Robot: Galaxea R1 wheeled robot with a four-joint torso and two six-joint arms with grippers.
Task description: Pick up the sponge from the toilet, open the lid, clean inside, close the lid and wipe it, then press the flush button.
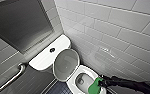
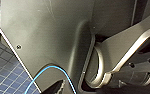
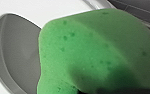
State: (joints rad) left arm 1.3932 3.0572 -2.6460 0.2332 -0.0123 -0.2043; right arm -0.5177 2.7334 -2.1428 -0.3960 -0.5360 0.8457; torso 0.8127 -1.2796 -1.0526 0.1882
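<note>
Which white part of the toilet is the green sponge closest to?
The bowl's rim, right by the sponge; the raised lid and the flat tank top sit farther back.

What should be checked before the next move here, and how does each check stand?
1. The lid is up, leaning toward the tank: ok.
2. The right hand holds the sponge: ok.
3. The sponge is at the rim of the bowl: ok.
4. The sponge touches the inside of the bowl: cannot tell.
5. The flush button is uncovered: ok.
</note>
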